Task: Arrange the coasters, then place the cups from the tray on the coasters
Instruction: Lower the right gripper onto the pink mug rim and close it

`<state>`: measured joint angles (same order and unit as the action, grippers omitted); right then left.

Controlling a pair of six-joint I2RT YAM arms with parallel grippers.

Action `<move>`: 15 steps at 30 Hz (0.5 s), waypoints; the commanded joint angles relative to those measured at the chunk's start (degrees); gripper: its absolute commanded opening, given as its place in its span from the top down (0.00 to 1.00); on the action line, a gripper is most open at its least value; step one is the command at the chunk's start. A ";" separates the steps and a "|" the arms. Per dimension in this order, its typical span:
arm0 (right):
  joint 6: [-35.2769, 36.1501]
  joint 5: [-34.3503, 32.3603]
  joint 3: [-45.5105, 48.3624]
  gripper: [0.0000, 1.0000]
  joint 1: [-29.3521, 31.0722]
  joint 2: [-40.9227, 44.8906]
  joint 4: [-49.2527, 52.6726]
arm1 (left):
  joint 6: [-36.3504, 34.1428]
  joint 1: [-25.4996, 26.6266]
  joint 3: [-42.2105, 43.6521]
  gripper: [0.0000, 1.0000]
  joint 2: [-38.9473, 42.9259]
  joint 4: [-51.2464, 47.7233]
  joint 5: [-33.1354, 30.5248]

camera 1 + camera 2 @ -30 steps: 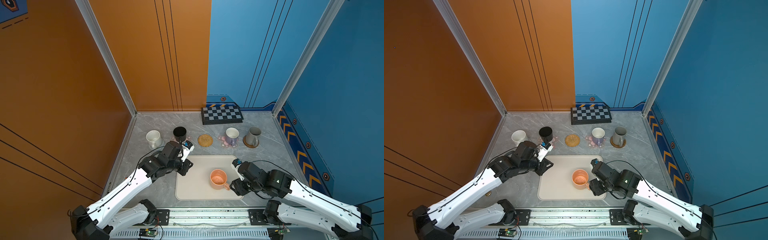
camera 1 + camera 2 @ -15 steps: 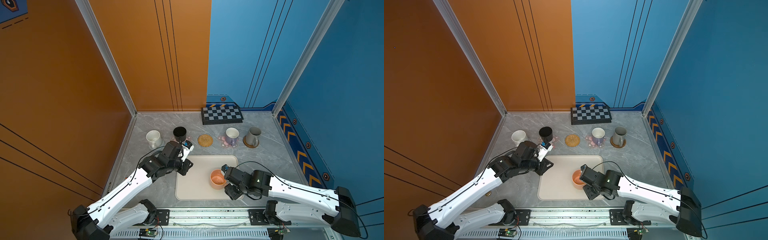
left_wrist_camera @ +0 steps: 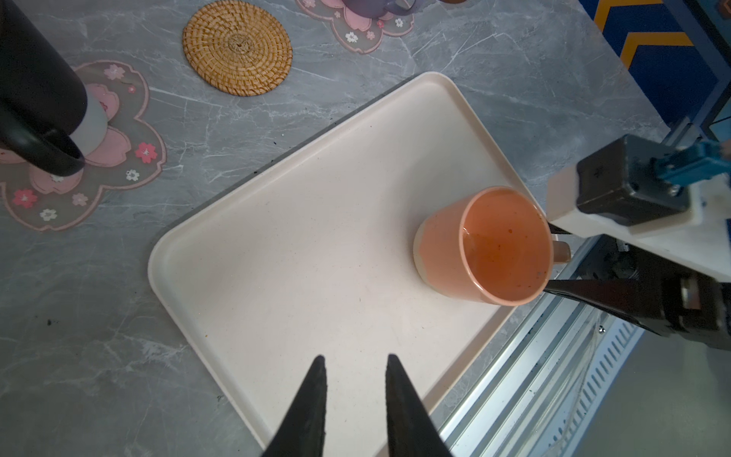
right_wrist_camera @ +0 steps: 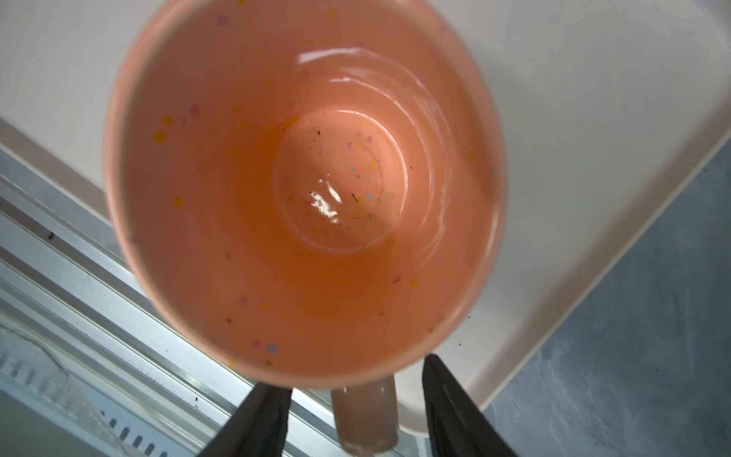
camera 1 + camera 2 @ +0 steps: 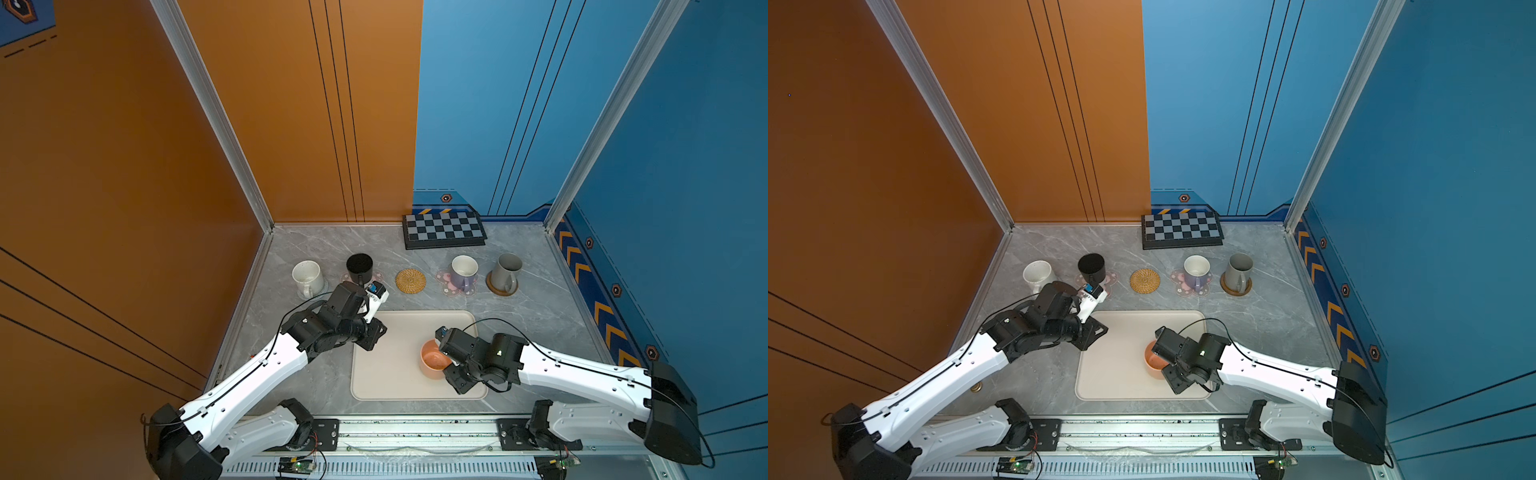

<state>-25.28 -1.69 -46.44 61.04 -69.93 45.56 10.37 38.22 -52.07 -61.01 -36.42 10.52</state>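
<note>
Peach-orange mug stands upright on the cream tray, near its front right corner, and it is the only cup there. The right gripper is down at the mug's handle. Its two black fingers straddle the handle with a gap on either side, so the claw is partly open and grips nothing. The left gripper hangs over the left end of the tray, its fingers a narrow way apart and empty. Beyond the tray, a row runs across the marble tabletop. From the left, the speckled white mug sits on the grey-blue coaster. Next, the black mug is on the left pink flower coaster. The woven straw coaster lies bare in the middle. The lavender mug is on the right pink flower coaster, and the grey mug is on the brown wooden coaster. The checkered board lies against the back wall.
</note>
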 commanded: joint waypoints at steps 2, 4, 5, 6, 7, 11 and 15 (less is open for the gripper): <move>0.73 1.10 0.21 0.47 -0.30 -1.81 -2.78 | 0.35 -0.06 -0.40 0.72 -0.77 0.45 0.01; 0.85 1.11 -0.11 0.50 -0.31 -2.69 -2.77 | 0.60 -0.02 -0.22 0.73 -0.78 0.88 0.03; 0.84 1.14 -0.15 0.52 -0.32 -2.99 -2.79 | 0.69 0.00 0.01 0.73 -0.80 1.02 0.12; 0.82 1.20 -0.22 0.54 -0.39 -3.26 -2.79 | 0.81 0.02 0.13 0.73 -0.82 1.26 0.28; 0.75 1.34 -0.28 0.55 -0.36 -3.45 -2.81 | 0.88 0.06 0.43 0.72 -0.86 1.45 0.35; 0.17 1.81 0.21 0.59 -0.31 -3.13 -2.81 | 1.14 0.06 1.41 0.73 -0.99 2.16 0.58; -0.34 1.70 0.94 0.66 -0.30 -2.56 -2.77 | 1.47 0.10 2.17 0.73 -1.13 3.09 0.85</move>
<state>-25.23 -0.40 -46.33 61.04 -73.28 43.22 11.05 38.22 -51.00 -61.76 -34.22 10.59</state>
